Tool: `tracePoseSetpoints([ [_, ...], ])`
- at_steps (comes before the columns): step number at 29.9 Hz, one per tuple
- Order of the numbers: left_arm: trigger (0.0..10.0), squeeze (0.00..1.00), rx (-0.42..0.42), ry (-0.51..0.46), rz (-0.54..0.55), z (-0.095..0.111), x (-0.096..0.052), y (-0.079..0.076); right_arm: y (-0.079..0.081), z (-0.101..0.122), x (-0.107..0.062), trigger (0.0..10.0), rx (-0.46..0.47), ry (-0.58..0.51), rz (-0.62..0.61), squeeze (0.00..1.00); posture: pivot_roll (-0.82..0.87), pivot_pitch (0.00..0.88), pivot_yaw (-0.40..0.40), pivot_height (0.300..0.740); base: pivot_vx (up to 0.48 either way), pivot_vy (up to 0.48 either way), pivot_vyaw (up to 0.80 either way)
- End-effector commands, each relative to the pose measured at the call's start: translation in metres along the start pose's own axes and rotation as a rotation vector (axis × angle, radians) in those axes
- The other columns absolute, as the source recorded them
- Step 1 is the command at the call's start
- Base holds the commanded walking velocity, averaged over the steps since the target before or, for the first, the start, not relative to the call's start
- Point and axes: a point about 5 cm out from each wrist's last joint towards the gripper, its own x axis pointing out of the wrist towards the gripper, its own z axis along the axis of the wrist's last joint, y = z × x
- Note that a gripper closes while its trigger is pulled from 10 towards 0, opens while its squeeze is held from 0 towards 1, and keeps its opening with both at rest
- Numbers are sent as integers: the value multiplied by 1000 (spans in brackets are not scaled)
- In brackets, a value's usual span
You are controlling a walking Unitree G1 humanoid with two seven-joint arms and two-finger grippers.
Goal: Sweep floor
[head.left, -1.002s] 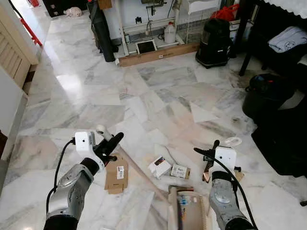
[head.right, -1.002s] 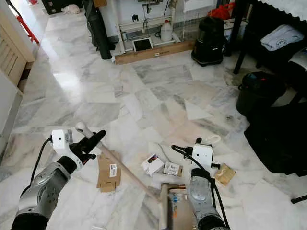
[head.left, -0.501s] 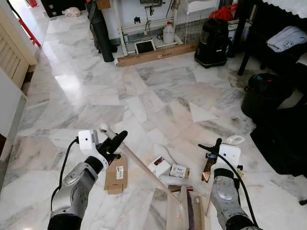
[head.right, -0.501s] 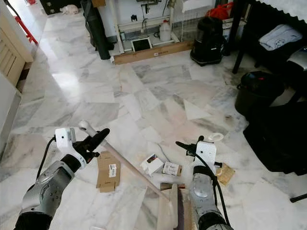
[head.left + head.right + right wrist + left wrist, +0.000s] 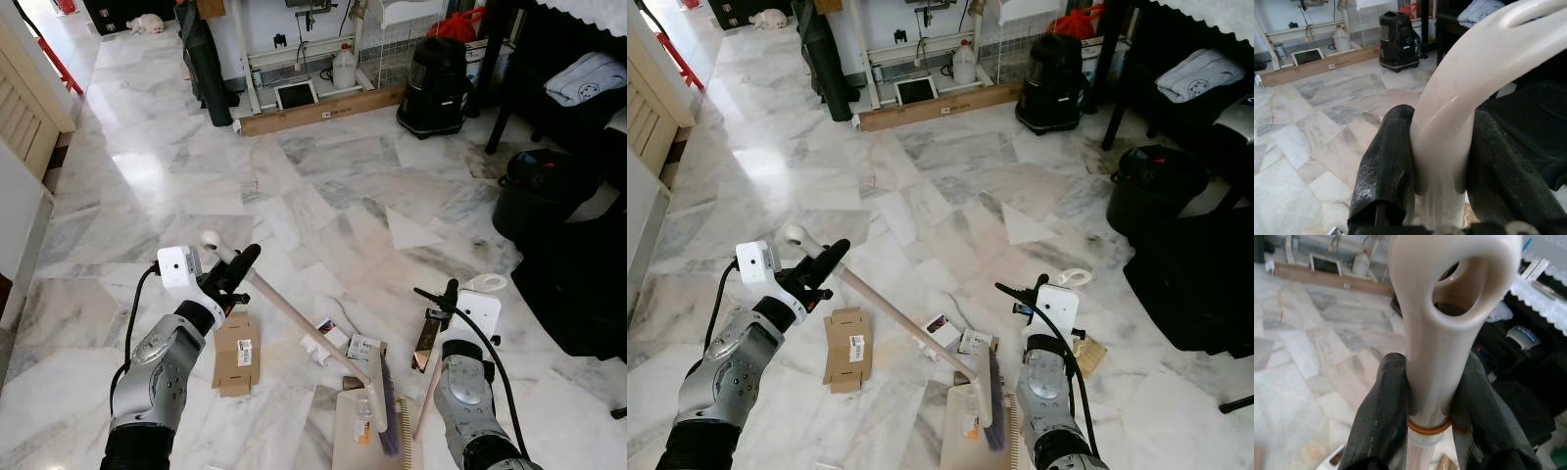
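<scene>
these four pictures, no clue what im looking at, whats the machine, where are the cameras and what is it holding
It is a humanoid robot sweeping a marble floor. The two wide pictures come from cameras in its head, looking down past its silver arms. The two close-ups come from cameras on its wrists. The left gripper is shut on the cream broom handle, whose brush rests at a dustpan. The right gripper is shut on the dustpan's own cream handle. On the floor lie a flattened cardboard box and small cartons.
</scene>
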Motion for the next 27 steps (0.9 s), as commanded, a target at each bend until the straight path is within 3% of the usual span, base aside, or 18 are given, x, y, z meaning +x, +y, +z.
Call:
tracePoseSetpoints([
  [1, 10000, 0, 13, -102, 4, 23, 3, -1, 3, 4, 0, 10000, 37, -20, 0, 0, 102, 51, 101, 740, 0, 0, 0],
  [13, 10000, 0, 160, -206, 133, 40, 8, 7, -5, 10, -9, 10000, 69, -104, 15, 0, 80, 51, 104, 740, 0, 0, 0],
  [18, 10000, 0, 230, -238, 211, 45, 8, 13, -4, 22, -8, 10000, 147, -141, -25, 0, 74, 51, 104, 740, 0, 0, 0],
  [27, 10000, 0, 300, -239, 226, 39, 9, 13, 3, 40, -3, 10000, 185, -190, -2, 0, 67, 23, 96, 740, 0, 0, 0],
])
